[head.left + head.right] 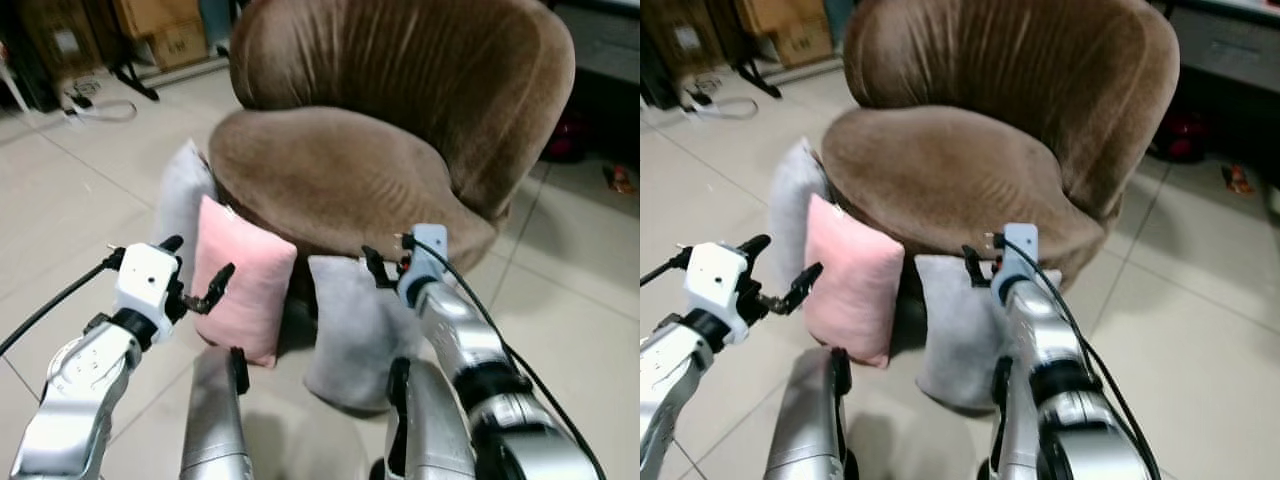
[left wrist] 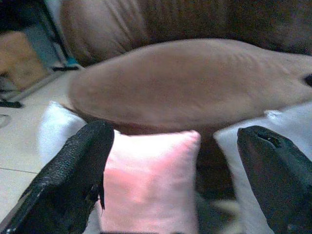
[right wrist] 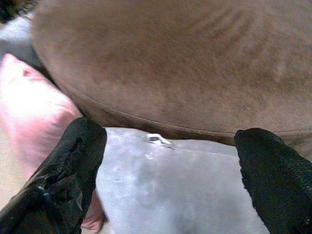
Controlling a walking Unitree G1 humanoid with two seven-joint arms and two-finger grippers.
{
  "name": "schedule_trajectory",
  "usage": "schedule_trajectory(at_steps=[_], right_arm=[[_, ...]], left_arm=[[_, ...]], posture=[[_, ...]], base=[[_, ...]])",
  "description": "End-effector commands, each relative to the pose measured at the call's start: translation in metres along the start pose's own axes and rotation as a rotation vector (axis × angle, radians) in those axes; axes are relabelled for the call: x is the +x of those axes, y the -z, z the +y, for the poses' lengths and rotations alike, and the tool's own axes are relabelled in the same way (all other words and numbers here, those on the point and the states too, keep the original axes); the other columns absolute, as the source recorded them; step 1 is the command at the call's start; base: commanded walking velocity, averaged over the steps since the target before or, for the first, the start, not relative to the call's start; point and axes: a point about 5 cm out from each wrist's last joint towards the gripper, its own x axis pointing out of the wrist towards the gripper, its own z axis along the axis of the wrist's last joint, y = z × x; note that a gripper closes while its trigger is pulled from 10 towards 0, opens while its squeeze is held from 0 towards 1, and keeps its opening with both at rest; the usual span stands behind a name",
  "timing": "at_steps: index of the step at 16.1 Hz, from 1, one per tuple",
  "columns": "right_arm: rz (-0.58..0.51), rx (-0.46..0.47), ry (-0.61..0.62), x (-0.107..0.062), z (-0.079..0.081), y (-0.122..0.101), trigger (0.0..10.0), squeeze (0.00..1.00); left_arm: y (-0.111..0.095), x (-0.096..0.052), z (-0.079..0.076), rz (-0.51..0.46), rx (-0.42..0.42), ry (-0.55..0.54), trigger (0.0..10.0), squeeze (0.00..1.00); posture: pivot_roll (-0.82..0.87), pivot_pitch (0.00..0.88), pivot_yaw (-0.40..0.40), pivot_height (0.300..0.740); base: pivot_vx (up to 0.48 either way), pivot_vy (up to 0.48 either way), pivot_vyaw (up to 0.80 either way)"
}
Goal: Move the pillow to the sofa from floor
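Both hands are released: the left hand (image 1: 200, 270) faces the pink pillow (image 1: 243, 277), the right hand (image 3: 170, 170) the grey pillow (image 3: 170, 195), whose small tag appears in the right wrist view.

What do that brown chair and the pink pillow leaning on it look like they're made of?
The brown chair looks upholstered in velvet or a short plush: matte, with streaks where the nap lies differently. The pink pillow seems a similar soft velvety fabric over stuffing, judging by its faint sheen and puffy shape. The exact fibre cannot be told.
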Motion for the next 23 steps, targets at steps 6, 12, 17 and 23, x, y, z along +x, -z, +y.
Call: schedule_trajectory(at_steps=[6,12,17,23], right_arm=[[0.015,-0.058,0.108,0.012,0.001,-0.004,10.0,0.00],[0.061,-0.150,0.243,0.011,0.003,0.009,10.0,0.00],[0.079,-0.200,0.262,0.012,0.014,0.012,3.1,0.00],[0.077,-0.249,0.253,0.013,0.020,0.010,0.0,0.00]], left_arm=[[-0.018,-0.026,-0.005,0.021,0.024,0.068,10.0,0.00],[-0.031,-0.062,-0.008,0.094,0.044,0.068,10.0,0.00],[-0.036,-0.077,-0.014,0.140,0.045,0.112,10.0,0.00],[-0.039,-0.083,-0.015,0.165,0.035,0.129,10.0,0.00]], posture=[[0.18,0.198,-0.040,0.471],[0.28,0.284,-0.027,0.471],[0.30,0.297,-0.024,0.471],[0.30,0.303,-0.017,0.471]], base=[[0.000,0.000,0.00],[0.000,0.000,0.00],[0.000,0.000,0.00],[0.000,0.000,0.00]])
